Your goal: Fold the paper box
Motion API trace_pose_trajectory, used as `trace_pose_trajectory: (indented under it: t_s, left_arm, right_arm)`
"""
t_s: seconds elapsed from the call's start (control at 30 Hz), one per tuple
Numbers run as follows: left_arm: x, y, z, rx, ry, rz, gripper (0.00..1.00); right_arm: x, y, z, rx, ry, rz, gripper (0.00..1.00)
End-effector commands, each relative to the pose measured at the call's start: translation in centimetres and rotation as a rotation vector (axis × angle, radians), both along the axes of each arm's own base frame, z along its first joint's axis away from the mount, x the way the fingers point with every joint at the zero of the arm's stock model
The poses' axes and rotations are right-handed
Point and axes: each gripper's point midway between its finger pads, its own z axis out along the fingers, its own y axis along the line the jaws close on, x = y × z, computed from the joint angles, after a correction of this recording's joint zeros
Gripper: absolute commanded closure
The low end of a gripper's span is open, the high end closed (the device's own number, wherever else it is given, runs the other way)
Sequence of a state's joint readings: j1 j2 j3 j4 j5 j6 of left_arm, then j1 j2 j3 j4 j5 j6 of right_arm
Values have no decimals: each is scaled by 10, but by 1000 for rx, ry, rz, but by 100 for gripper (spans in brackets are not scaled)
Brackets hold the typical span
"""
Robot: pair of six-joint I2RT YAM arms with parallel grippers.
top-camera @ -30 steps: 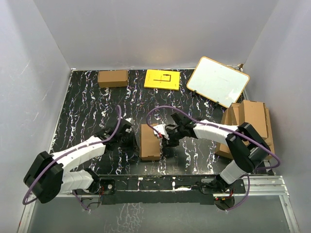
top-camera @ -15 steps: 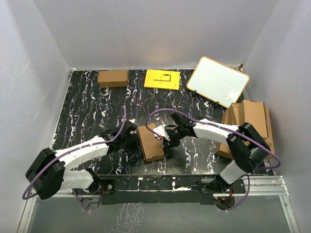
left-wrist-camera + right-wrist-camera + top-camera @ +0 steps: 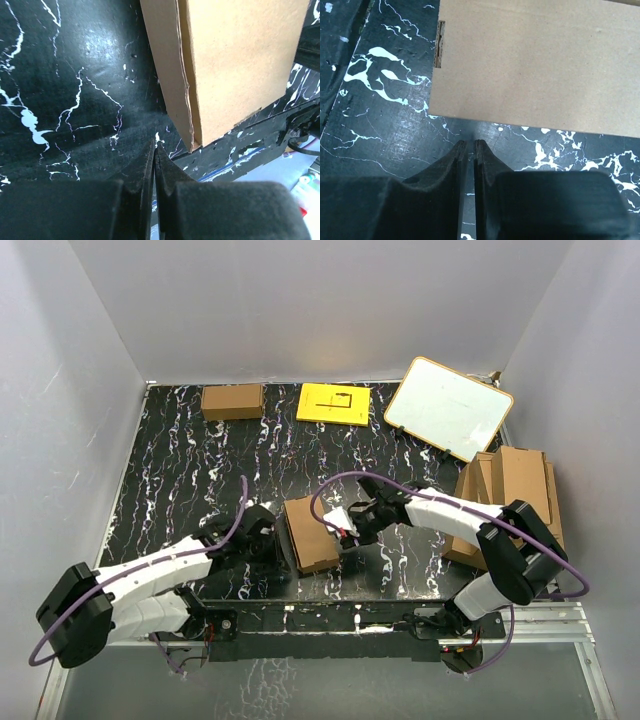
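Note:
The paper box (image 3: pixel 310 535) is a folded-up brown carton lying skewed on the black marbled table near its front edge. My left gripper (image 3: pixel 272 540) is low at the box's left side. In the left wrist view its fingertips (image 3: pixel 155 143) are pressed together just short of the box's near corner (image 3: pixel 240 65), holding nothing. My right gripper (image 3: pixel 346 533) is at the box's right side. In the right wrist view it (image 3: pixel 469 143) shows only a thin slit between the fingers, a little back from the box's edge (image 3: pixel 535 65) and not touching it.
At the back lie a smaller brown carton (image 3: pixel 232 401), a yellow sheet (image 3: pixel 334 404) and a tilted whiteboard (image 3: pixel 449 408). A pile of larger cardboard sheets (image 3: pixel 515 495) sits at the right. The table's front edge (image 3: pixel 320 585) runs just below the box.
The box has turned and slid slightly toward the front edge. My left gripper moved nearer the front along the box's left side. The right gripper stayed by its right side.

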State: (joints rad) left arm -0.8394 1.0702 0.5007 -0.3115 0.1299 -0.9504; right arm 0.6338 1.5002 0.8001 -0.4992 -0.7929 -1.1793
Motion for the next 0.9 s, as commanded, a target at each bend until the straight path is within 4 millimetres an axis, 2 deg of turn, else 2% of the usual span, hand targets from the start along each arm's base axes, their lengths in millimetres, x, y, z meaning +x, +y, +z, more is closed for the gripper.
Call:
trace_pose_trajectory:
  t_s: [0.0,0.27,0.5,0.67,0.87]
  left_arm:
    - [-6,-11,3,-6,29,-23,100]
    - [7,-38,9,-46,5,-58,100]
    - [22,-66,20,-82,-13,-88,100]
    - [26,-77,20,-82,5,-90,100]
    - [32,-79,24,-74,19,-33,100]
  right_arm:
    - [-13,10,5,51,-4,69,85]
    - [-28,22,5,49,42,86,90]
    - [-30,33,7,40,66,62,92]
    - [-30,37,11,49,76,51,92]
    - [-32,40,17,64,88,51,92]
